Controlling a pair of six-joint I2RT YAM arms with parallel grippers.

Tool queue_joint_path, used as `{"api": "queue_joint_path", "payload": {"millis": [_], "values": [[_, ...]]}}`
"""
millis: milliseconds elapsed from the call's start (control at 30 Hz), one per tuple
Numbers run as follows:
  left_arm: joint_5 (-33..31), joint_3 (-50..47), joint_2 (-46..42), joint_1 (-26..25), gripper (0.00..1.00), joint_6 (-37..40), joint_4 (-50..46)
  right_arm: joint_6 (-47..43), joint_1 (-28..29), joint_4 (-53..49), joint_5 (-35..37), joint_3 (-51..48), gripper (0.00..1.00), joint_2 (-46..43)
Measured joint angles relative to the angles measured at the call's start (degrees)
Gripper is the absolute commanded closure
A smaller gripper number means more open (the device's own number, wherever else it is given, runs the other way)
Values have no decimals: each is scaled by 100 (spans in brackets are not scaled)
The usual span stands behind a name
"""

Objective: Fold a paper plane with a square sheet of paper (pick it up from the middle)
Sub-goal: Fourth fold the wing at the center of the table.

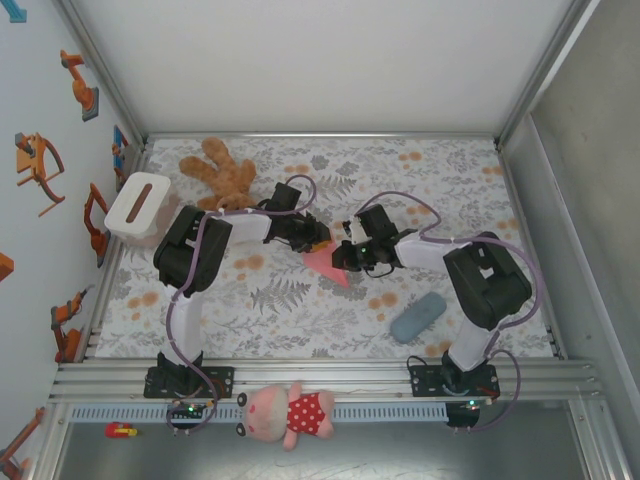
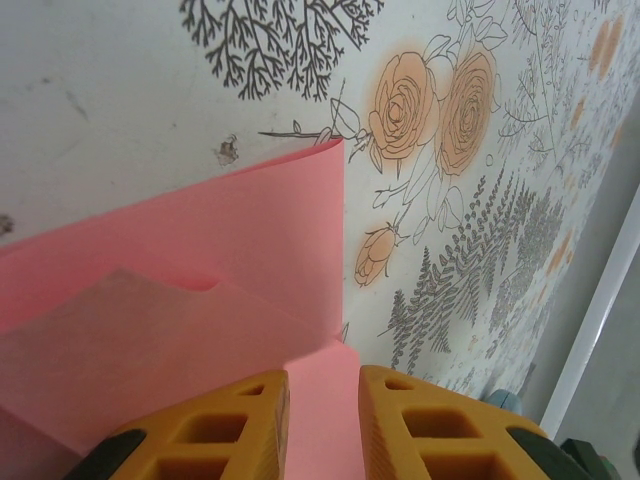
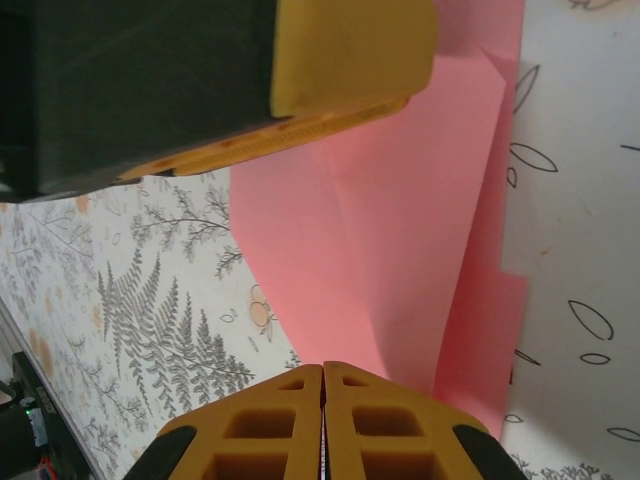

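Note:
The salmon-pink sheet of paper (image 1: 330, 266) lies mid-table, folded into layers with a point toward the near right. In the left wrist view the paper (image 2: 200, 260) shows stacked flaps and a curled far edge. My left gripper (image 1: 316, 240) sits low over its left part. The yellow fingers of the left gripper (image 2: 323, 400) stand a little apart, with pink paper showing in the gap. My right gripper (image 1: 345, 255) meets the paper from the right. In the right wrist view the right gripper (image 3: 323, 375) has its jaws pressed together at the edge of the bowed paper (image 3: 400, 200).
A brown teddy bear (image 1: 222, 172) lies at the back left beside a white box (image 1: 138, 203). A grey-blue pouch (image 1: 418, 317) rests near the right arm's base. A pink plush toy (image 1: 290, 412) lies on the front rail. The floral mat (image 1: 400, 170) covers the table.

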Motion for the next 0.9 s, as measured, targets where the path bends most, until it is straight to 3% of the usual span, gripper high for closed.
{"api": "queue_joint_path", "payload": {"millis": [900], "values": [[-31,181,52,-4,76,13,-214,0,2,-114,492,-70,95,186]]}}
